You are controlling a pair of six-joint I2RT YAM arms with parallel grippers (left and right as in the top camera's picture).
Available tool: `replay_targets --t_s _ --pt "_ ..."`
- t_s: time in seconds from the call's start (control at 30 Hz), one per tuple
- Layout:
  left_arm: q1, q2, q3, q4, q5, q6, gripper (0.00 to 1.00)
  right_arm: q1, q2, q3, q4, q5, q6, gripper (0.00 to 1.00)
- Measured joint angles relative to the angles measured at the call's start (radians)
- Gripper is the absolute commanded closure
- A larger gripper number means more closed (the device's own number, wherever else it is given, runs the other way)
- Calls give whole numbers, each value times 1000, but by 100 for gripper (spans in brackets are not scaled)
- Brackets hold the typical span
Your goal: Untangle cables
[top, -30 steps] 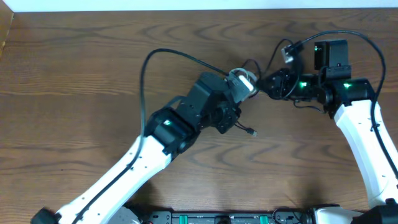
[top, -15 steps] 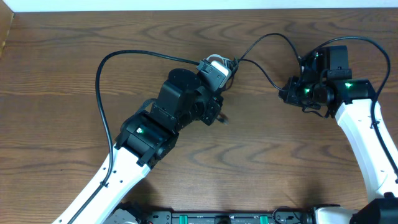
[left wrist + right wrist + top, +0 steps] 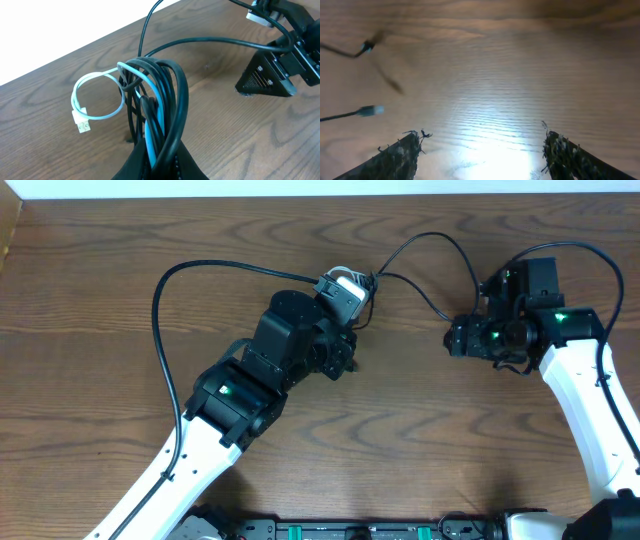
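Nearest the left wrist camera, we are seeing the left gripper (image 3: 152, 157) pinched together on a bundle. Several loops of the black cable (image 3: 172, 95) are hanging over it, and the white cable (image 3: 151, 142) is running up through those loops. Just beyond the bundle, the white cable is curling into a small open loop above the table (image 3: 100, 360), ending in its plug (image 3: 81, 123), which is lying free of the black loops. Farther on, we are following one black strand as it leaves the bundle, arcs across the wood and drops toward the right gripper (image 3: 480, 160). That gripper's fingers are standing wide apart with only bare wood between them, so it is gripping nothing. Two small cable ends are showing blurred at the left of its view; we cannot tell which cable each belongs to.

We are judging the task as only partly advanced. One black length is drawn out, but both cables are sharing a single clamped bundle. What remains is pulling the white cable clear of the black loops and laying the two apart.
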Motion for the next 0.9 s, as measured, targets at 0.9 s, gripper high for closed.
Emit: replay_targets --t_s 0.9 --pt "1 -1 0 -100 -251 12 92 0 0 -4 16 -330 -259 22"
